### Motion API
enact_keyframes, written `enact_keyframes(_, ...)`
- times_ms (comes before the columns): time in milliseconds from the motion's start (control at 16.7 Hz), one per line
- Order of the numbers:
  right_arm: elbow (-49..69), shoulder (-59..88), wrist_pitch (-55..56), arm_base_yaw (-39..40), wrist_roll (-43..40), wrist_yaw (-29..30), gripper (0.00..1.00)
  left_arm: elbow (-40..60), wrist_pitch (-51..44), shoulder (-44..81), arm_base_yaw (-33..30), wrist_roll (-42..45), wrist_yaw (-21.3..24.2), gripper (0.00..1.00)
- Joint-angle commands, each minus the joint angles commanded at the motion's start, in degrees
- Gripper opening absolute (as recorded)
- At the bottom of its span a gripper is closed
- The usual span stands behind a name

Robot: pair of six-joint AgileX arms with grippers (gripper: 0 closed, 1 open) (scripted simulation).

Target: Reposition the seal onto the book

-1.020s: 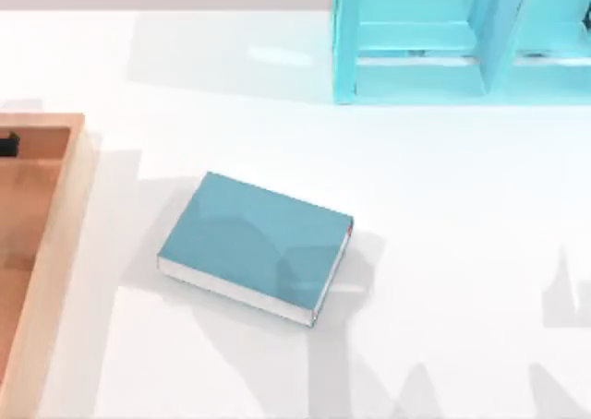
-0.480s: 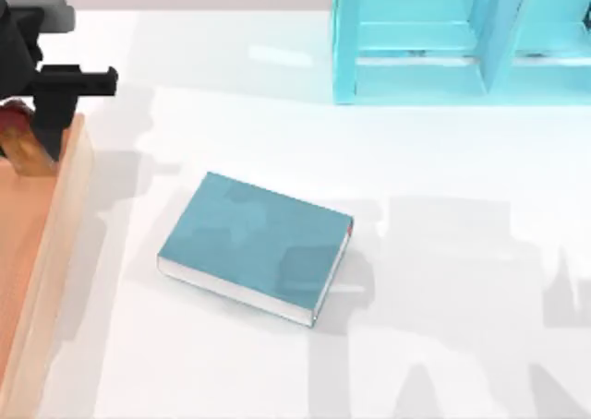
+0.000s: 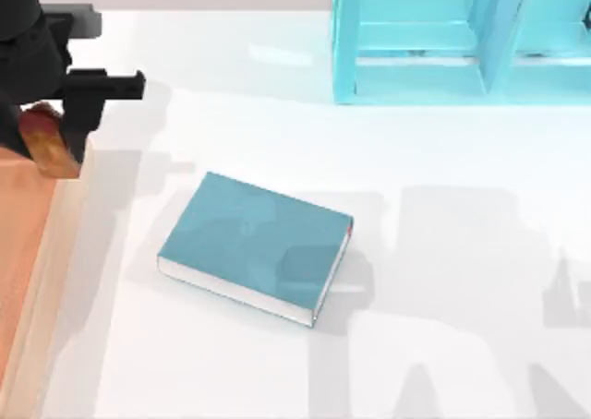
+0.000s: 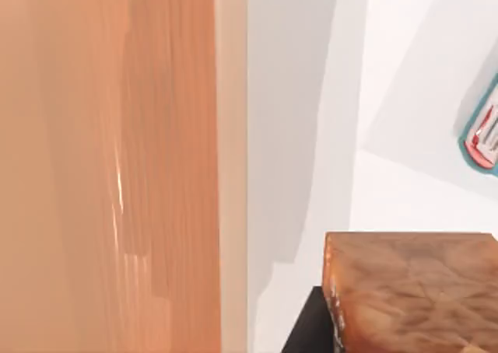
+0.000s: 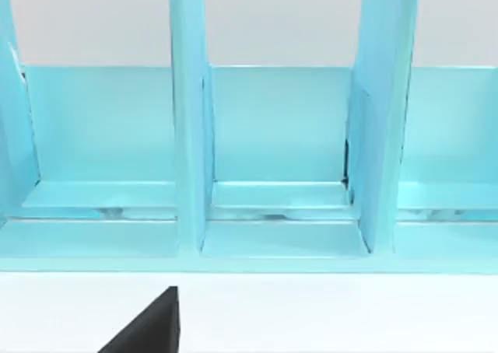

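The seal [image 3: 51,151], a brown-orange block with a reddish rounded top, hangs over the right rim of the wooden tray [image 3: 23,253] at the table's left. My left gripper [image 3: 46,135] is shut on it from above. In the left wrist view the seal's wood-grain base [image 4: 412,291] sits close, with a black finger [image 4: 311,333] beside it. The book [image 3: 254,248], teal-blue with white page edges, lies flat mid-table, right of and nearer than the seal. Its red-marked corner [image 4: 481,139] shows in the left wrist view. A dark fingertip of my right gripper [image 5: 148,330] faces the shelf.
A light-blue shelf unit [image 3: 462,41] stands at the back right, and its upright dividers [image 5: 191,135] show close in the right wrist view. The wooden tray's raised rim [image 4: 229,166] runs along the table's left side. White tabletop surrounds the book.
My left gripper has risen out of the tray with the seal and shifted right, toward the book. The book has not moved.
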Motion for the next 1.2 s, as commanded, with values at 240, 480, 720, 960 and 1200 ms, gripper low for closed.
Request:
enact_keyframes(240,0.0,0.0,0.0,0.0,0.0,0.0,1.0,1.67,3.93,6.28,-9.13,-8.99,-0.01,0.0)
enact_keyframes(480,0.0,0.0,0.0,0.0,0.0,0.0,1.0,3.21,8.48,12.44,-19.7,-19.44,-0.01,0.0)
enact_keyframes(720,0.0,0.0,0.0,0.0,0.0,0.0,1.0,3.98,11.12,15.52,-22.96,-22.69,-0.02,0.0)
enact_keyframes(960,0.0,0.0,0.0,0.0,0.0,0.0,1.0,3.87,10.88,15.39,-22.77,-22.58,0.03,0.0)
enact_keyframes(1200,0.0,0.0,0.0,0.0,0.0,0.0,1.0,4.9,10.06,15.38,-22.97,-22.71,-0.02,0.0)
